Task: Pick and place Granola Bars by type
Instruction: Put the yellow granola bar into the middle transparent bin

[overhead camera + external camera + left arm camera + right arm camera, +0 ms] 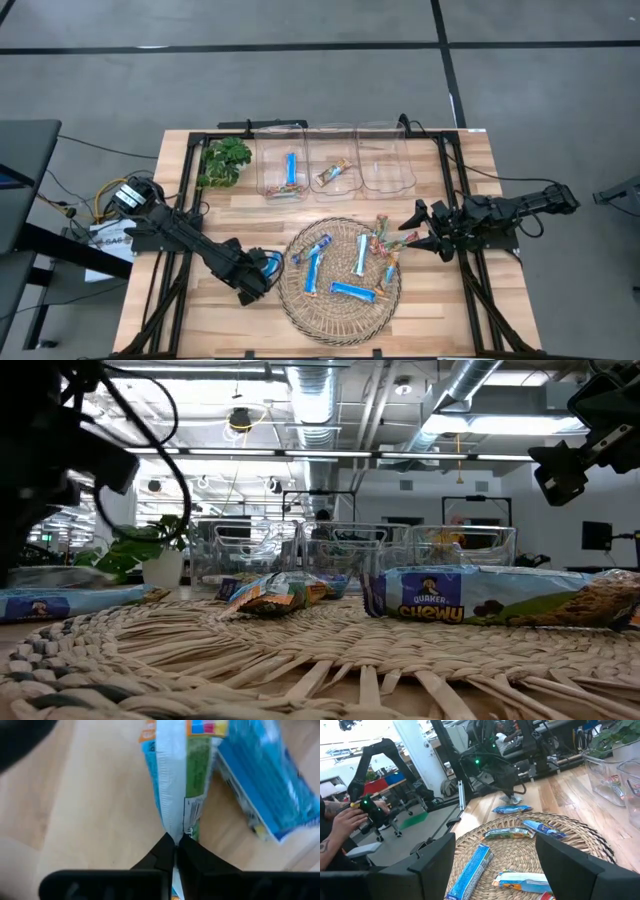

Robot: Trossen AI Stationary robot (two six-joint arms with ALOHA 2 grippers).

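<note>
Two dark arms work over a wooden counter (230,215). Largest on it is the round woven tray (340,312) near the front edge, carrying most of the Granola Bars (361,255). On the tray, one blue bar (354,292) lies with its long axis across, parallel to the front edge; two more blue ones stand nearly front-to-back; a short blue one sits at the tray's left rim; and a few multicoloured bars (385,240) cluster at its right rear, angled.

Behind the tray, along the back edge, stand three clear bins (385,160) in a row. The left bin holds a blue bar lying front-to-back, the middle bin a multicoloured bar lying diagonally.

A green plant (224,161) sits left of the bins.

The left gripper (262,268) is low over the counter just left of the tray, its fingers pinched tight on the end seam of a held bar (172,775), whose long axis runs straight away from the fingers.

The right gripper (422,229) hovers at the tray's right edge, fingers spread apart and holding nothing.
</note>
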